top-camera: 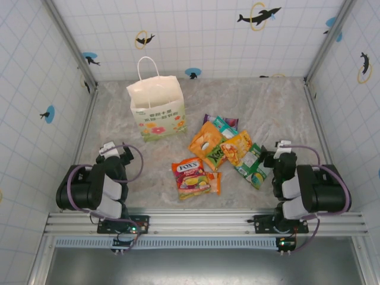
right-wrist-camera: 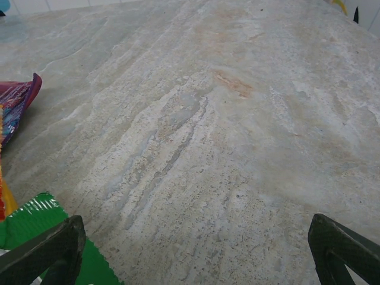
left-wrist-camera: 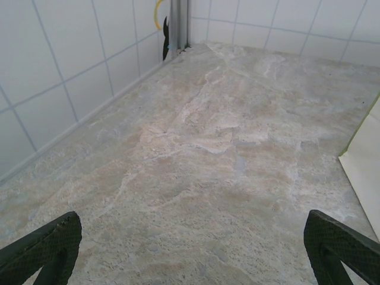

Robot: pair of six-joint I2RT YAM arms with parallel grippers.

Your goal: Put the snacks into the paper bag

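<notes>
The paper bag (top-camera: pixel 155 107) stands upright at the back left, cream-white with loop handles, a flower print and green lettering; its edge (left-wrist-camera: pixel 365 160) shows in the left wrist view. The snacks lie in a loose pile at the table's middle: a red FOX'S packet (top-camera: pixel 190 177), an orange one (top-camera: pixel 206 142), a yellow one (top-camera: pixel 237 147), a green one (top-camera: pixel 253 166) (right-wrist-camera: pixel 32 222), a teal one (top-camera: pixel 225 125) and a purple one (top-camera: pixel 211 119) (right-wrist-camera: pixel 18 101). My left gripper (top-camera: pixel 114 152) (left-wrist-camera: pixel 193 252) rests open near the front left. My right gripper (top-camera: pixel 279 151) (right-wrist-camera: pixel 196 252) is open beside the green packet.
Tiled walls with dolphin stickers enclose the marble table (top-camera: pixel 261 107) on three sides. A metal rail (top-camera: pixel 202 224) runs along the near edge under both arm bases.
</notes>
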